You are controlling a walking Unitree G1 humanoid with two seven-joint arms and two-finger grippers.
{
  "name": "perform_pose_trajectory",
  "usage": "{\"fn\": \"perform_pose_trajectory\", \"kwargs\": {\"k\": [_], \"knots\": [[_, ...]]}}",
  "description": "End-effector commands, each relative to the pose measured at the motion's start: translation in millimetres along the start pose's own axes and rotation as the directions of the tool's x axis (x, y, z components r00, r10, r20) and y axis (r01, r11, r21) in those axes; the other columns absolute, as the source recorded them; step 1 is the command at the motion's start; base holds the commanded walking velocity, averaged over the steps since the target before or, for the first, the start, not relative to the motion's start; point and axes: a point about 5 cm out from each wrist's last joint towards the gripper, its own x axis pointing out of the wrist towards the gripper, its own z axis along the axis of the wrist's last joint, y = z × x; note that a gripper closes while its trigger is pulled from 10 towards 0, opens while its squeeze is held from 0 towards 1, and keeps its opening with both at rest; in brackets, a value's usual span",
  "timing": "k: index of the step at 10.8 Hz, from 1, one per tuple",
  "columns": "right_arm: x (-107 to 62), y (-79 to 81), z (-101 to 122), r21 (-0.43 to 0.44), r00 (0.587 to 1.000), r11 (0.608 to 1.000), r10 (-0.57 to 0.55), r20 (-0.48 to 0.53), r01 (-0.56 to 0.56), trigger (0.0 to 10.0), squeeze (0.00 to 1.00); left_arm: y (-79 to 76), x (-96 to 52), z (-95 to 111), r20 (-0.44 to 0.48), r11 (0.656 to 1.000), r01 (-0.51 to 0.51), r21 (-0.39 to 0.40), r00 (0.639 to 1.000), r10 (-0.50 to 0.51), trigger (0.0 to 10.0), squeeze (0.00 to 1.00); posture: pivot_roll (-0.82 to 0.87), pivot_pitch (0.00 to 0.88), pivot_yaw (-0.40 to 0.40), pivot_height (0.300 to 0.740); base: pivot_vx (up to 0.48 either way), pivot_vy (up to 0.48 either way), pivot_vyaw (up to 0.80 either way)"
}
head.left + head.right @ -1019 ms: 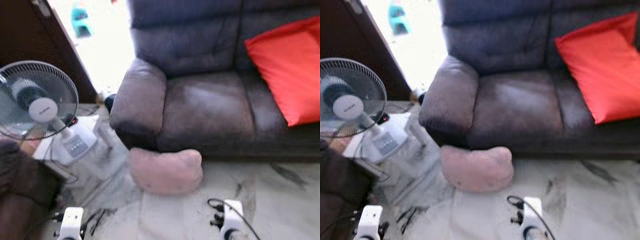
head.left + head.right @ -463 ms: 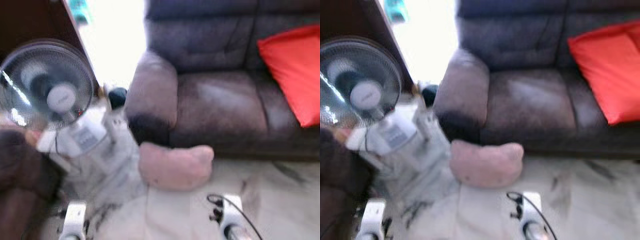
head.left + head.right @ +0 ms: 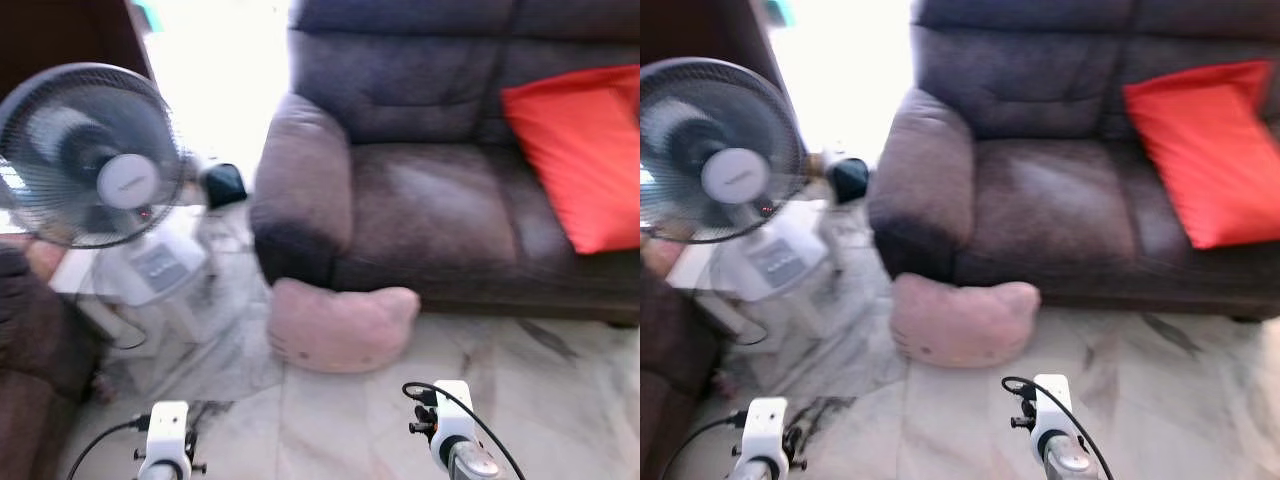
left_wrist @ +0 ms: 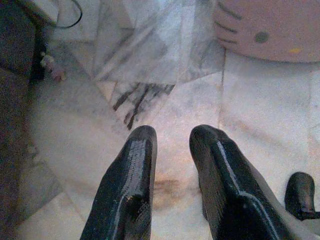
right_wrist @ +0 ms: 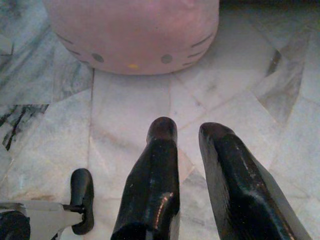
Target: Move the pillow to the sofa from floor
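Vs a sec ago the head cam has closed in a bit, so the pink cat-face pillow [image 5: 132,35] lies on the marble floor [image 5: 235,95] just ahead of right gripper [image 5: 187,132] & left gripper [image 4: 172,137], both slightly parted, empty; pickup pending.

Both eye views are blurred. The red cushion [image 3: 580,160] and the sofa [image 3: 420,190] run off the right edge; the fan [image 3: 90,155] is cut at the left.

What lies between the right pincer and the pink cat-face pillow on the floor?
Bare white marble floor alone, in the right wrist view: the right pincer stands short of the pink cat-face pillow, fingers slightly parted and empty.
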Motion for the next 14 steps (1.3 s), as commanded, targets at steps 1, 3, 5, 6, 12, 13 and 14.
{"fn": "perform_pose_trajectory", "kwargs": {"k": [1,3,5,6,12,13,14], "knots": [[-0.7,1.1,-4.3,-0.003,1.0,1.0,0.007,-0.019,-0.007,10.0,0.0,-0.7,-1.6,-6.3,-0.029,1.0,-0.006,-0.001,1.0,0.006,10.0,0.0,0.1,0.136,-0.034,0.74,0.0,0.0,0.0],[-1.0,-0.8,-5.3,-0.011,1.0,1.0,0.003,-0.027,-0.003,10.0,0.0,-2.9,-1.4,-6.9,-0.036,1.0,-0.001,-0.003,0.999,0.001,10.0,0.0,0.09,0.143,-0.037,0.74,0.0,0.0,0.0],[-1.5,-4.2,-7.3,-0.002,0.999,1.0,-0.015,-0.043,0.015,10.0,0.0,-4.0,-1.1,-7.2,-0.045,1.0,-0.005,-0.004,0.999,0.005,10.0,0.0,0.09,0.151,-0.041,0.74,0.0,0.0,0.0],[-1.1,-4.5,-5.6,0.016,0.999,1.0,-0.016,-0.04,0.017,10.0,0.0,-2.9,-1.1,-7.1,-0.044,1.0,-0.007,-0.007,0.999,0.007,10.0,0.0,0.1,0.159,-0.037,0.74,0.0,0.0,-0.77],[-1.9,-1.9,-9.1,-0.041,0.999,0.999,-0.006,-0.045,0.004,10.0,0.0,2.1,-3.1,-10.1,-0.041,1.0,-0.007,-0.005,0.999,0.007,10.0,0.0,0.09,0.144,-0.029,0.74,0.092,0.0,-0.1],[-2.2,-2.2,-9.9,-0.049,0.999,0.999,-0.006,-0.047,0.003,10.0,0.0,2.1,-3.2,-10.3,-0.042,1.0,-0.007,-0.004,0.999,0.007,10.0,0.0,0.09,0.139,-0.029,0.74,0.304,0.0,0.0],[-2.8,-3.1,-11.3,-0.006,0.999,1.0,-0.009,-0.041,0.009,10.0,0.0,1.6,-3.3,-10.5,-0.043,1.0,-0.007,-0.005,0.999,0.007,10.0,0.0,0.09,0.137,-0.028,0.74,0.307,0.0,0.0]]}}
